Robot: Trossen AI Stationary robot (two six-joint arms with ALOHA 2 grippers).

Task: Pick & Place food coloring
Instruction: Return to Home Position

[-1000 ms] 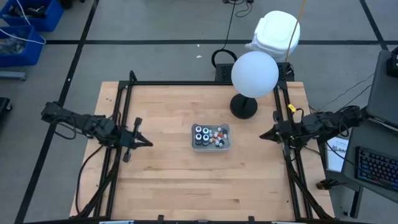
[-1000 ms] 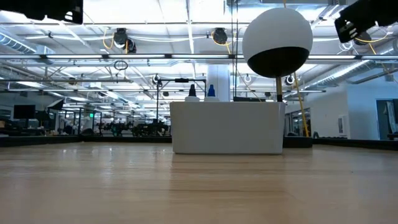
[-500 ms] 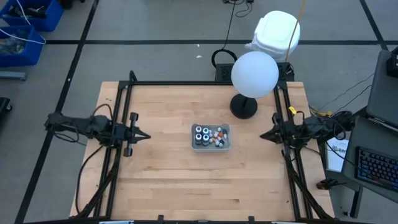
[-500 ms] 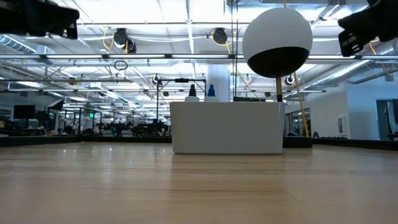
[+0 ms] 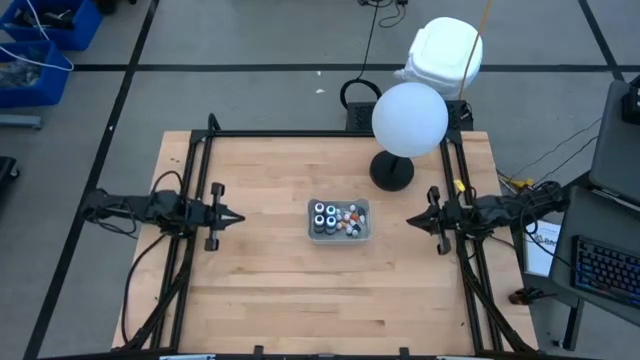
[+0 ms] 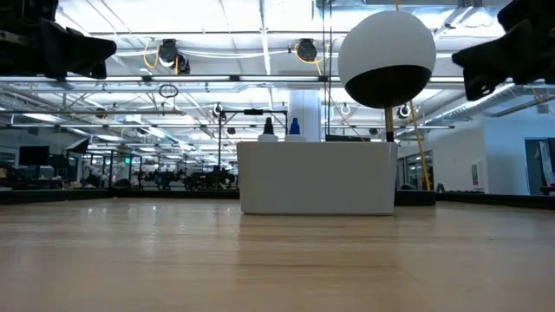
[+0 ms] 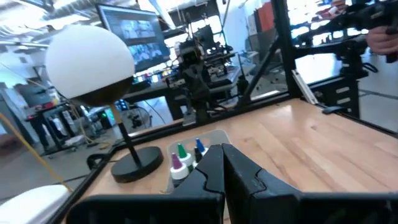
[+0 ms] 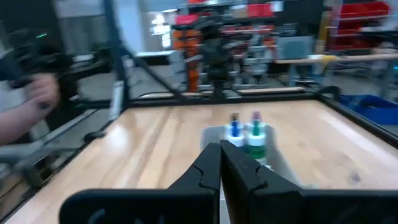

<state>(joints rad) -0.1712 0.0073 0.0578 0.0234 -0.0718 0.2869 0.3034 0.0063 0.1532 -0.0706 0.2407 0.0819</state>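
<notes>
Both hands are clenched and empty: the left hand [image 5: 228, 216] hangs by the tabletop's [image 5: 300, 290] left edge, the right hand [image 5: 412, 220] by its right edge. All the food coloring bottles [image 5: 325, 217] and small white pieces [image 5: 352, 218] lie inside the gray bin [image 5: 339, 238] at mid-tabletop, near the globe lamp [image 5: 409, 118]. Within the last second both arms have squared up, facing each other across the bin, well clear of it. Placing looks still to come.
</notes>
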